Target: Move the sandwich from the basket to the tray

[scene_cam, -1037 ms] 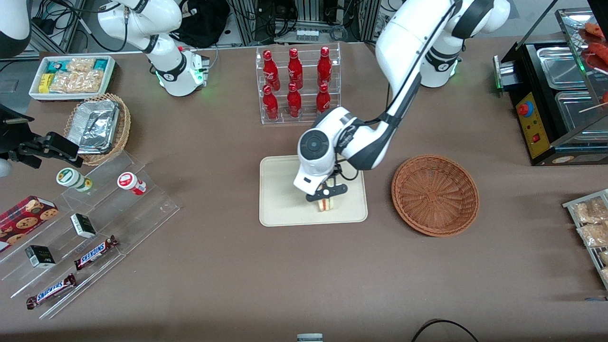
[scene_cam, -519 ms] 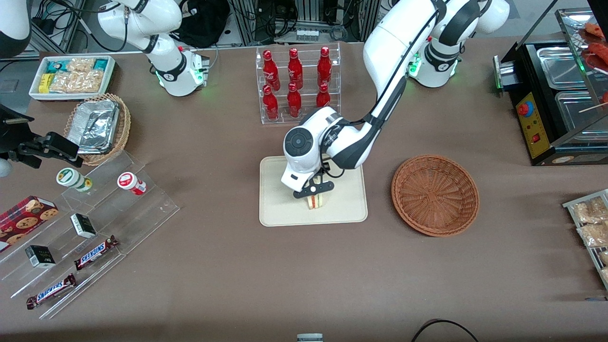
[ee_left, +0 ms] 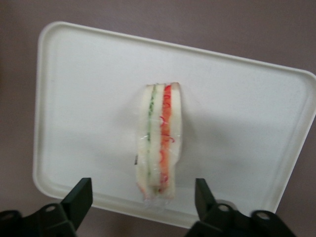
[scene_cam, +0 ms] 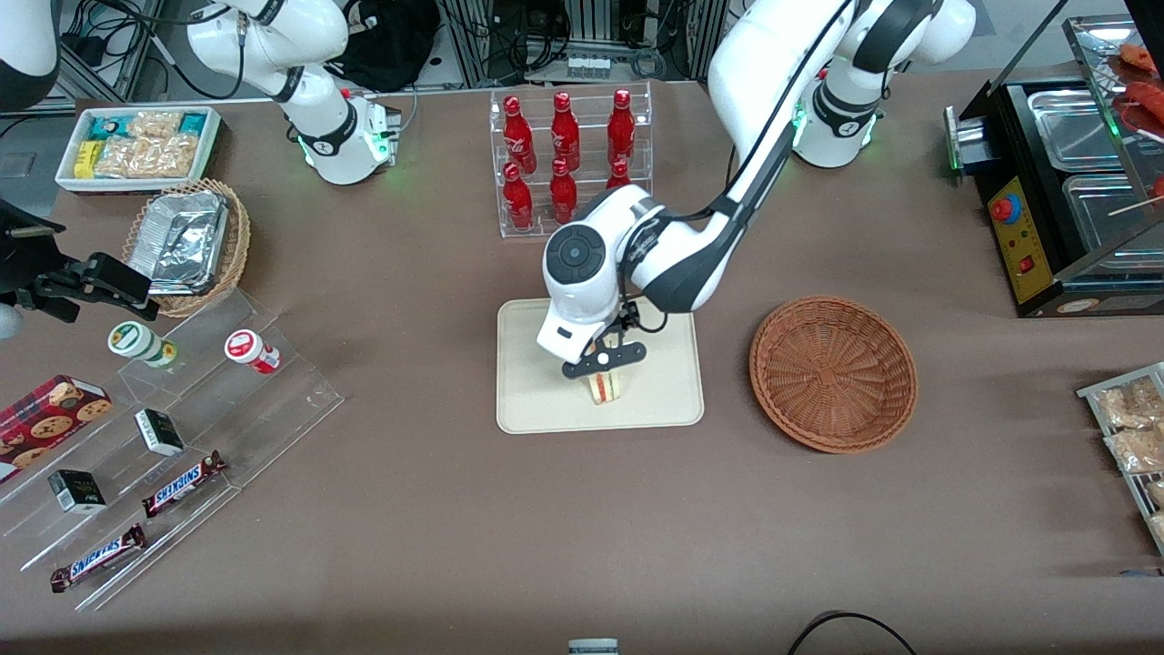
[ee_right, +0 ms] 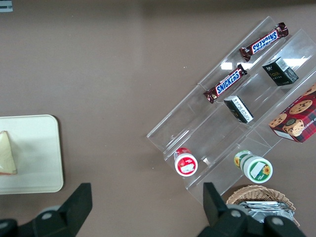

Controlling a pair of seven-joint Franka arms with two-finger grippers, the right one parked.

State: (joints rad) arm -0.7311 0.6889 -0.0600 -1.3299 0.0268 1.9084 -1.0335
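Observation:
The sandwich [scene_cam: 604, 387] [ee_left: 160, 140] stands on its edge on the cream tray [scene_cam: 536, 400] [ee_left: 79, 98], its red and green filling layers showing; a corner of the sandwich [ee_right: 7, 153] also shows in the right wrist view. My gripper [scene_cam: 604, 360] [ee_left: 143, 197] hovers just above the sandwich, open, with its black fingers [ee_left: 79, 197] apart on either side and touching nothing. The reddish-brown wicker basket [scene_cam: 833, 373] sits empty beside the tray, toward the working arm's end of the table.
A clear rack of red bottles [scene_cam: 568, 159] stands farther from the front camera than the tray. Toward the parked arm's end are a clear stepped display [scene_cam: 182, 437] with snack bars and cups, a tan basket with foil trays [scene_cam: 186, 244] and a white snack bin [scene_cam: 136, 146]. A black food warmer [scene_cam: 1064, 182] stands at the working arm's end.
The gripper carried the sandwich a little toward the parked arm's end over the tray, then let it go and rose slightly. The sandwich now stands free on the tray.

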